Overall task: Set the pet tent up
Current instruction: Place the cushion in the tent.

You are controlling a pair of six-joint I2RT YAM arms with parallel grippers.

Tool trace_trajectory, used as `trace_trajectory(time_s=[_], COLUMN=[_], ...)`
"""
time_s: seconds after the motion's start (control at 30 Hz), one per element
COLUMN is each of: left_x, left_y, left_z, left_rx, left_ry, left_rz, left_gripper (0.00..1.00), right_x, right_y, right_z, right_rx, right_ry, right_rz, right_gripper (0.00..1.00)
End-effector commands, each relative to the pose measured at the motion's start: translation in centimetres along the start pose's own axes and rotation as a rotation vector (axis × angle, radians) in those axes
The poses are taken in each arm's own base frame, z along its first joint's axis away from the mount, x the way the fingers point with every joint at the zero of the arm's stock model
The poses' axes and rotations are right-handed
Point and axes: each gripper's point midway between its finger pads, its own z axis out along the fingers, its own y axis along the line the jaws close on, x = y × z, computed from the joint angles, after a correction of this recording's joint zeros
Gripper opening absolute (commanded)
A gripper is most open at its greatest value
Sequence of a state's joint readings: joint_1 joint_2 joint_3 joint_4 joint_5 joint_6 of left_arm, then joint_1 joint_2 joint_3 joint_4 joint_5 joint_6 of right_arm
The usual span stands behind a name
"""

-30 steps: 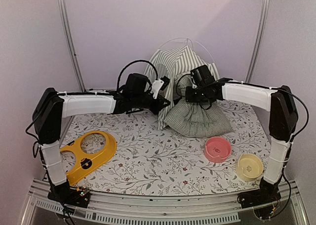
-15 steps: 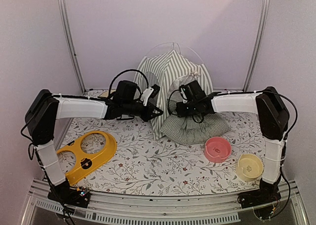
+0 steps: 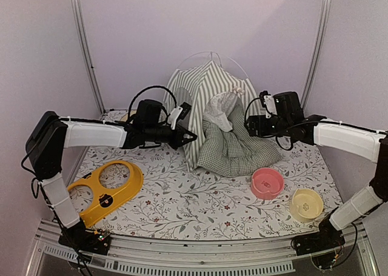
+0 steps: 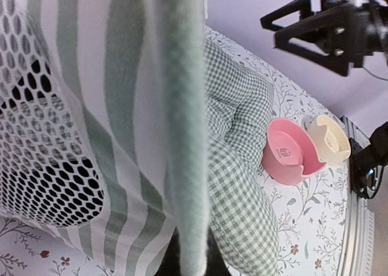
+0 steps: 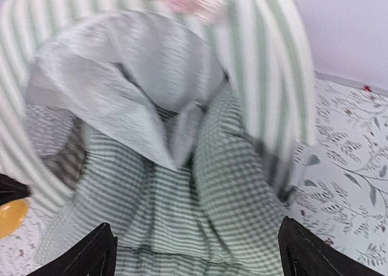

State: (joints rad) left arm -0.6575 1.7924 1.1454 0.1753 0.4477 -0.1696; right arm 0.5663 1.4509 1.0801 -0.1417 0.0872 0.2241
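The pet tent [image 3: 209, 85] stands upright at the far middle of the surface [image 3: 200, 197]. Left claw [image 3: 189, 136] is pinched together on its front door edge. Right claw [image 3: 250, 125] is spread wide and empty, just right of the checked cushion [image 3: 233, 151] (slumped half in the doorway). Step: bedding the tent. Next, probably: regrip the cushion and push it flat inside.

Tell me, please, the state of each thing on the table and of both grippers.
pet tent, standing upright at the back of the table.
cushion, crumpled, leaning against the tent's front.
pink bowl, upright, empty.
cream bowl, upright, empty.
yellow bowl holder, lying flat, both holes empty.
left gripper, shut on the pet tent's front edge.
right gripper, open, holding nothing.
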Motion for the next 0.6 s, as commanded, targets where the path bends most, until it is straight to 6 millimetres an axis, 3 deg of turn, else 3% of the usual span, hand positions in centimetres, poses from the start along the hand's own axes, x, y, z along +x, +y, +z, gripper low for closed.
trace_trajectory(time_s=[0.0, 0.2, 0.27, 0.3, 0.37, 0.4, 0.5, 0.57], left_x=[-2.1, -1.7, -1.5, -1.4, -0.8, -0.4, 0.6, 1.0], left_y=[-1.9, -2.1, -2.5, -2.6, -2.9, -3.1, -4.5, -5.6], left_z=[-1.1, -0.6, -0.5, -0.4, -0.1, 0.0, 0.3, 0.1], left_rx=[0.095, 0.13, 0.156, 0.17, 0.202, 0.224, 0.319, 0.39], left_ry=[-0.059, -0.043, -0.038, -0.033, -0.017, -0.002, 0.034, 0.053], left_rz=[0.031, 0.035, 0.038, 0.038, 0.041, 0.039, 0.046, 0.054], left_gripper=[0.0, 0.0, 0.0, 0.0, 0.0, 0.0, 0.0, 0.0], right_x=[6.8, 12.3, 12.6, 12.0, 8.9, 6.6, -1.4, -5.9], right_y=[-5.8, -6.2, -5.6, -4.8, -2.6, -1.1, 4.4, 6.7], right_z=[2.9, 6.0, 6.4, 6.5, 6.3, 5.9, 3.5, 2.0], right_rx=[0.109, 0.082, 0.045, 0.009, -0.082, -0.141, -0.415, -0.552], right_ry=[0.18, 0.374, 0.393, 0.382, 0.326, 0.282, 0.081, -0.038], right_rz=[-0.095, -0.136, -0.122, -0.104, -0.06, -0.013, 0.087, 0.186], right_gripper=[0.95, 0.9, 0.75, 0.61, 0.18, 0.02, 0.0, 0.0])
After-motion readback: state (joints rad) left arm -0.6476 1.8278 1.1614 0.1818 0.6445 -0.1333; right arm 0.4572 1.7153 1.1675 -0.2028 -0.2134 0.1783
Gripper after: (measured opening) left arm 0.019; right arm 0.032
